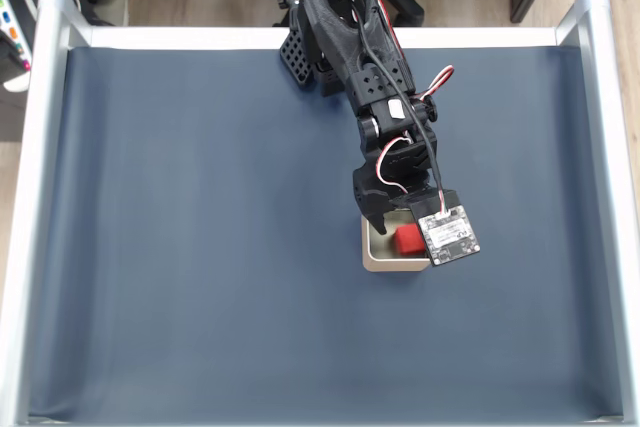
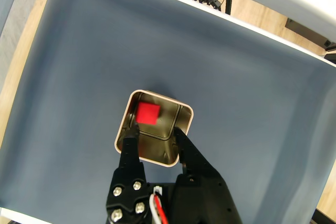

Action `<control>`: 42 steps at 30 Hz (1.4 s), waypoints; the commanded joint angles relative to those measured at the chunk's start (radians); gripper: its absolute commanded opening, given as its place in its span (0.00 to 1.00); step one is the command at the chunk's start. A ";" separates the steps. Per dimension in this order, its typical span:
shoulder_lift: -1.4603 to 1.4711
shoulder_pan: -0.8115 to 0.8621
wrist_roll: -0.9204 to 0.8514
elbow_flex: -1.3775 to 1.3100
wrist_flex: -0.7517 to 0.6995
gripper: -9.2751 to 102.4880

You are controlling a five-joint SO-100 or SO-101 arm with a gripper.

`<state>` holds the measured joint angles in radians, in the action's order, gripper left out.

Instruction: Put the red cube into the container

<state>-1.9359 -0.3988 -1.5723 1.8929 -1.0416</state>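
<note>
Red cube (image 2: 148, 113) lies inside the container (image 2: 181, 113) on a dark blue worktop (image 1: 200, 247), wood floor beyond.
Hand (image 2: 156, 128) hovers at the tin's twelve o'clock rim, fingers apart, holding nothing.

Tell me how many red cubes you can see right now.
1. The red cube lies inside the container, near its far wall in the wrist view, just beyond the open fingers. In the fixed view the arm covers part of the tin, so more could be hidden.
</note>
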 commanded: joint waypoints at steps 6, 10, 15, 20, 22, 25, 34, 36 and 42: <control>-0.058 -0.008 0.018 -0.003 0.021 0.30; -0.060 -0.009 0.023 -0.002 0.023 0.30; -0.064 -0.011 0.028 -0.002 0.026 0.30; -0.080 -0.002 0.009 -0.002 0.032 0.25; -0.095 0.000 0.009 -0.002 0.034 0.21; -0.129 0.002 0.008 -0.002 0.040 0.13; -0.288 0.106 0.020 0.044 0.101 0.08; -0.344 0.149 0.008 0.089 0.101 0.08; -0.558 0.301 -0.043 0.337 0.175 0.08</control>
<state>-2.4037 -0.1442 -1.5969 2.1767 -0.9020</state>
